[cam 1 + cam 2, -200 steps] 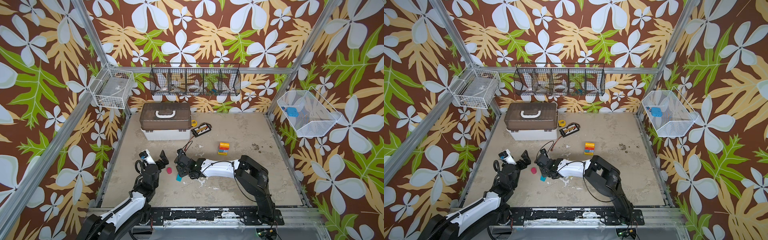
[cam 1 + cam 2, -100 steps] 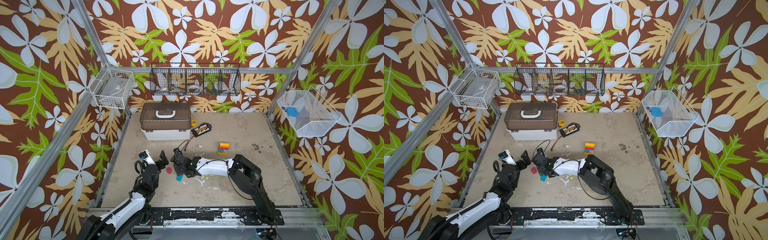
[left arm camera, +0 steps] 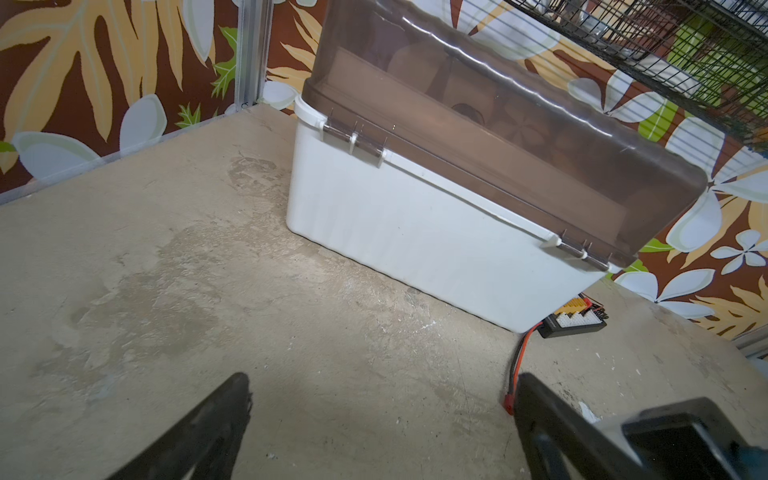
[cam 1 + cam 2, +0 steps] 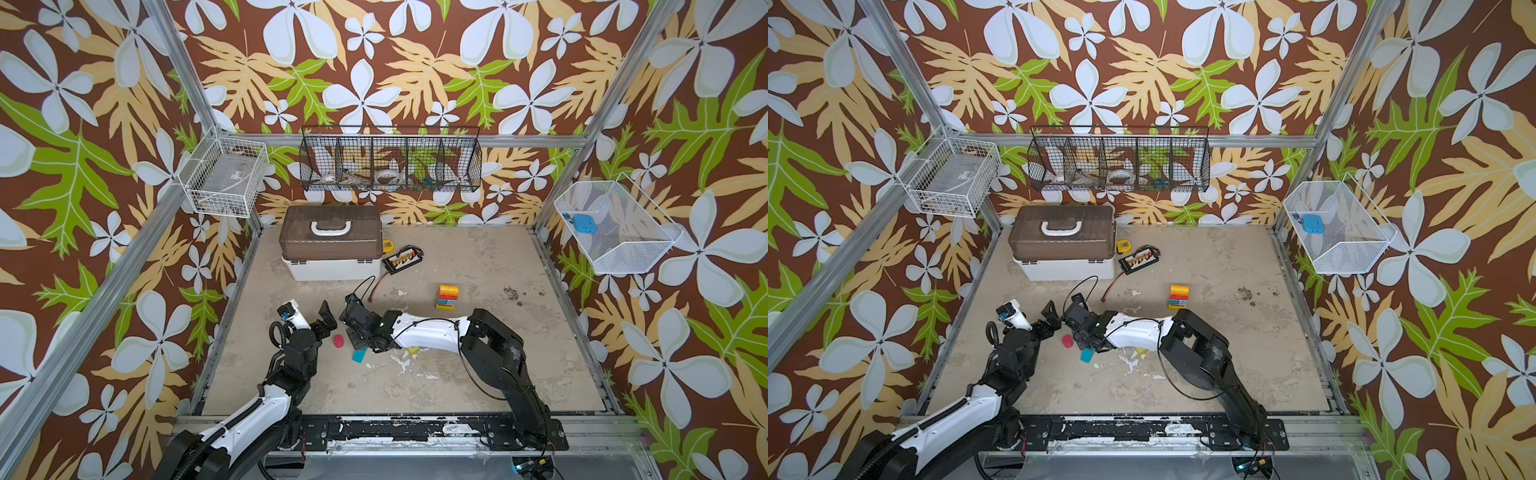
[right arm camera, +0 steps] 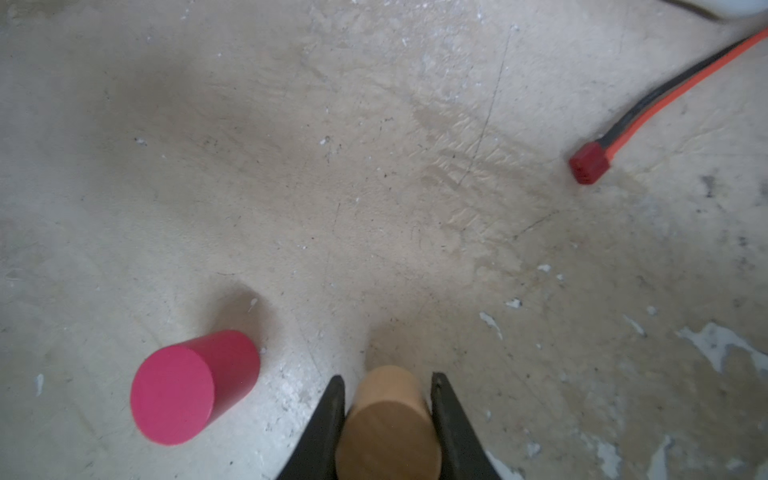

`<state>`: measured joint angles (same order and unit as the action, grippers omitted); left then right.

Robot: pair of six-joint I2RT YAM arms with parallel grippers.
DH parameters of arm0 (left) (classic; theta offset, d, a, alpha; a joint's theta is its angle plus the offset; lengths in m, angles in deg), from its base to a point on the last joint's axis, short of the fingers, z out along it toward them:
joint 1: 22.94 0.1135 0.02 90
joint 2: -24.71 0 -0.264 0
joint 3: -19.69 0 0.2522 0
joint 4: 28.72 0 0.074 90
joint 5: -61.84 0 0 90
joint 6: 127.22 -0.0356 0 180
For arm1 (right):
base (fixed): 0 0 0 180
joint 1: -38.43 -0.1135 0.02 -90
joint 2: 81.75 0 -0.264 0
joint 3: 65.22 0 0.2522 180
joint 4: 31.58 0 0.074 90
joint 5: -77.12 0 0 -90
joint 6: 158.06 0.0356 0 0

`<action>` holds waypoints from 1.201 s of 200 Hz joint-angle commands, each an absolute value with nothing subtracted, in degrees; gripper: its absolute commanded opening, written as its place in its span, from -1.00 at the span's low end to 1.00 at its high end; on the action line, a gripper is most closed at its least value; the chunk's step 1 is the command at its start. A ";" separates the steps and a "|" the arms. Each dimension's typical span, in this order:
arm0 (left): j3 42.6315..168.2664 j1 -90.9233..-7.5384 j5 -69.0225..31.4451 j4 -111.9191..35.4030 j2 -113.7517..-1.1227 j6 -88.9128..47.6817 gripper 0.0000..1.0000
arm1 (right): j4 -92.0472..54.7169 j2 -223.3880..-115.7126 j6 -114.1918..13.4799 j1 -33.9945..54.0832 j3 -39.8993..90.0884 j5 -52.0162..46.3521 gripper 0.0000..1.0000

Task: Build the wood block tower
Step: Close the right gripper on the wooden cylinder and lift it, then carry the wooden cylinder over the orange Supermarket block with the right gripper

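Heads up, the plain-wood tan cylinder point(image 5: 388, 424) is hidden in both top views because the right gripper point(image 5: 388, 380) sits right over it. Only the right wrist view catches it. Even there its closest end is cut off by the frame edge, and only the black fingertips point(image 5: 336, 399) show. The jaws are pinching it, one on each side, touching the wood. Its round end faces the lens and the long axis runs away toward the beige floor point(image 5: 374, 166), so it reads as standing on end.

Same goes for the pink wooden cylinder point(image 5: 191, 386) just left of it, not touching. That spot is near-left on the floor. A teal block point(image 4: 359, 355) lies just beside the gripper on the near side. A yellow block point(image 4: 413, 351) is mostly buried under the right forearm, so its shape is hard to make out.

The small multicoloured tower point(image 4: 448, 297), yellow at the bottom, stands upright well apart, to the right and farther back.

The left gripper point(image 3: 382, 378) has its jaws spread wide over bare floor with nothing between them. Its fingers are cut off by the frame, and it faces the white case with the brown lid point(image 3: 415, 232).
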<state>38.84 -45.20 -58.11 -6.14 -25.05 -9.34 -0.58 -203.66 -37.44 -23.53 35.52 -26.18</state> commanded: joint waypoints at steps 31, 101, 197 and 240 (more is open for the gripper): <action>38.21 -45.15 -50.83 -0.62 -26.66 -13.13 0.99 | 3.46 -194.06 -39.22 -22.92 33.03 -28.50 -0.57; 39.69 -45.16 -47.08 -0.64 -29.89 -13.84 0.99 | 3.82 -170.60 -38.11 -9.67 16.46 -30.82 -0.59; 40.47 -45.14 -47.32 -0.53 -31.63 -14.02 0.99 | 0.49 -162.78 -42.36 10.13 8.19 -26.64 -0.67; 40.21 -45.18 -46.65 -0.11 -31.28 -14.46 0.99 | -3.10 -162.15 -44.12 12.57 5.66 -25.33 -0.67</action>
<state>39.93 -45.18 -47.16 -1.88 -31.50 -13.76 -0.14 -162.11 -42.43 11.75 5.99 -26.25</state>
